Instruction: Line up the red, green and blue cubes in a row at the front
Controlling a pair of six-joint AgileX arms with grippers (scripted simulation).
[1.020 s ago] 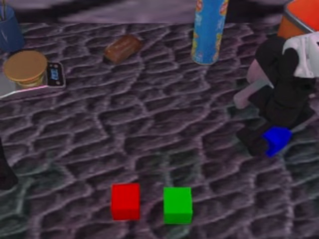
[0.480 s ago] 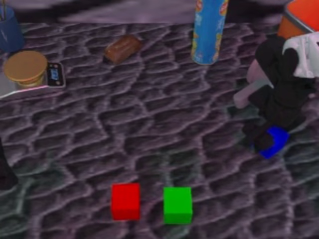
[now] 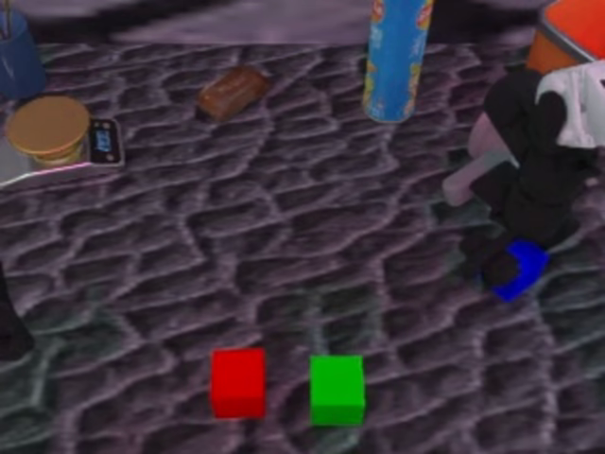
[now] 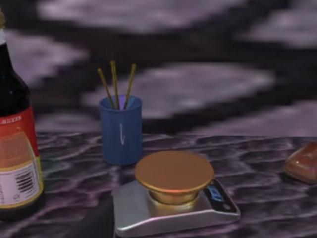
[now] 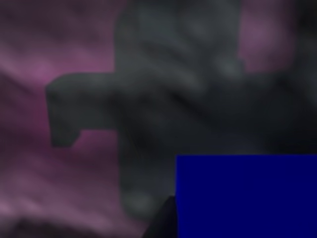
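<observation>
— Where are the cubes?

— The red cube (image 3: 237,381) and the green cube (image 3: 337,389) sit side by side, a gap between them, at the front of the worktop (image 3: 284,236). The blue cube (image 3: 520,268) is well off to the right.

— Is the right claw (image 3: 499,263) holding it?

— It's down right on the blue cube; whether the fingers are closed on it, I can't tell. In the right wrist view the cube fills one corner.

— And the left arm?

— Parked at the left edge.

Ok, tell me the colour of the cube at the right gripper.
Deep blue cube; the right wrist view shows it best.
</observation>
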